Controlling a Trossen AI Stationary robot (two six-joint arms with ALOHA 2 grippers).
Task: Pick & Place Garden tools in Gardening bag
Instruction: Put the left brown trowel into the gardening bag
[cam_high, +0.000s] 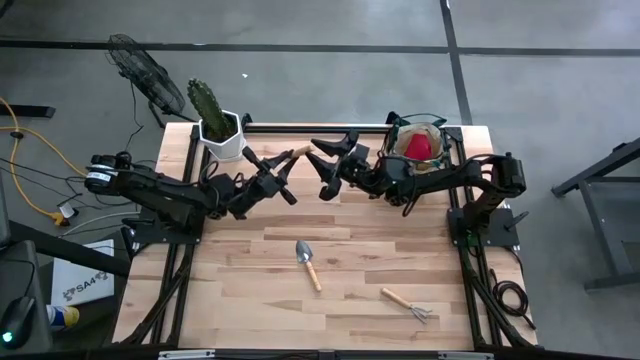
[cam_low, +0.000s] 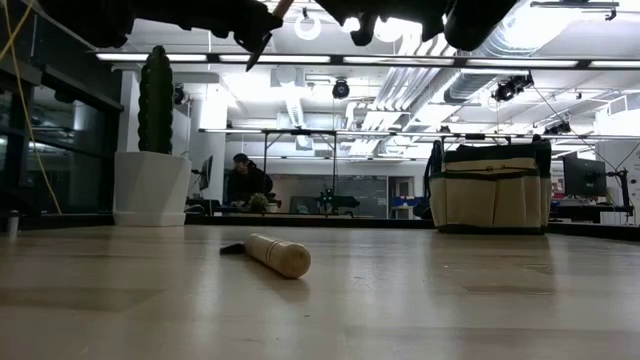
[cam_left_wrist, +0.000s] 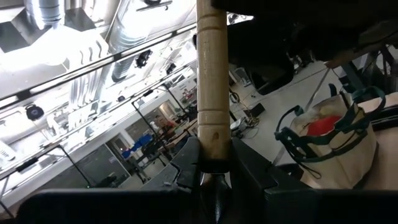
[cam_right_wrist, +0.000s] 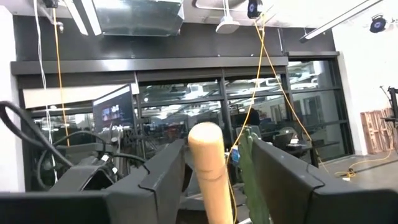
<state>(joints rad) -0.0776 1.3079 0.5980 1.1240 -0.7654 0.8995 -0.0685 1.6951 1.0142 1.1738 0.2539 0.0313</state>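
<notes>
High view: my left jaws pinch a trowel, handle pointing at two o'clock into my spread right jaws; the bag lies beyond at three.

Wooden-handled tool lying on table; bag behind.

- cactus in a white pot, sitting at the far left corner of the wooden worktop
- black fan on the grey floor just past that corner
- yellow cable trailing over the floor on the left, plus a mouse and a white box down near the front left
- low view: a person seated way back in the room, ceiling strip lights above
</notes>
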